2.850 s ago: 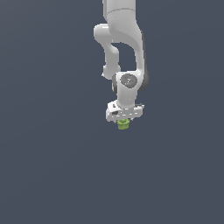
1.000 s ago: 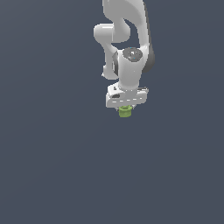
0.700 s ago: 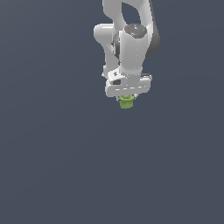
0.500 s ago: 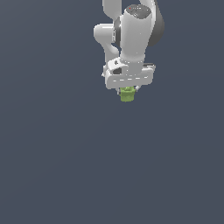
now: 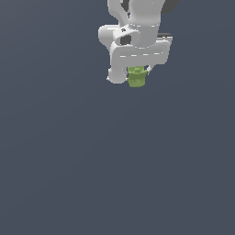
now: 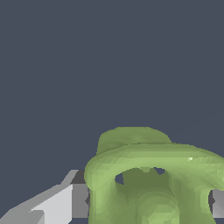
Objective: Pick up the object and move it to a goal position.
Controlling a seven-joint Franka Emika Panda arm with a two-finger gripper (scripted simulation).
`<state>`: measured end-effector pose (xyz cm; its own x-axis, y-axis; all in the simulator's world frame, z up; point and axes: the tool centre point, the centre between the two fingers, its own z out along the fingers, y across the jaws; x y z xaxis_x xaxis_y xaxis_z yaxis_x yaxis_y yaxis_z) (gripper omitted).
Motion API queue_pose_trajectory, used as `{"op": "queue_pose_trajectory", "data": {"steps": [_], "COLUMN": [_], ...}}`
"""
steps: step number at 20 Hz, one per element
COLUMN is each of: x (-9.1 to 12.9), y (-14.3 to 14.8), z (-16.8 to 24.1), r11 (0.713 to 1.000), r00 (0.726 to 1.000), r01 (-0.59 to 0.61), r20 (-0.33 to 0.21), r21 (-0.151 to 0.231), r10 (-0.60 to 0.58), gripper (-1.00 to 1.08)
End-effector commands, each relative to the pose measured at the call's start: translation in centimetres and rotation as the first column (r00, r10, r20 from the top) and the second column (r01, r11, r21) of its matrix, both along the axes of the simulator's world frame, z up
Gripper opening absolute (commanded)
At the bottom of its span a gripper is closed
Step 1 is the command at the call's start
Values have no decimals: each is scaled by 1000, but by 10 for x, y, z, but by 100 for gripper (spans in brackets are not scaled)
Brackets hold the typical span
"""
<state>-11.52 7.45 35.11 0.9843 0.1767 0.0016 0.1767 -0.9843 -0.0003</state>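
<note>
The lime-green object [image 5: 136, 77], small and chunky with a wider rim, hangs between the fingers of my white gripper [image 5: 137, 75] near the top of the exterior view. The gripper is shut on it and holds it up in the air above the grey floor. In the wrist view the object [image 6: 151, 177] fills the lower part of the picture, with a grey finger [image 6: 65, 203] pressed against one side and the other finger's edge just showing at the picture's border.
A plain dark grey floor [image 5: 114, 174] lies all around. The white arm [image 5: 137, 27] rises out of the top of the exterior view. No goal marker shows.
The arm has risen with the object in its grip, moving toward the top of the exterior view and slightly to its right. The wrist has hardly turned.
</note>
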Motion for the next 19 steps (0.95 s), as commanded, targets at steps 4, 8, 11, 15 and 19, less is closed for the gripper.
{"op": "queue_pose_trajectory", "data": {"steps": [4, 8, 11, 15, 19], "x": [-4, -5, -5, -4, -4], "y": [1, 1, 2, 2, 2], "z": [39, 58, 66, 70, 68], "r11": [1000, 1000, 1000, 1000, 1000], "r00": [1000, 1000, 1000, 1000, 1000], "r01": [1, 1, 1, 1, 1], "r20": [-2, -2, -2, -2, -2], "r21": [0, 0, 0, -1, -1], "r10": [-1, -1, -1, -1, -1], "gripper": [-100, -100, -100, -100, -100]}}
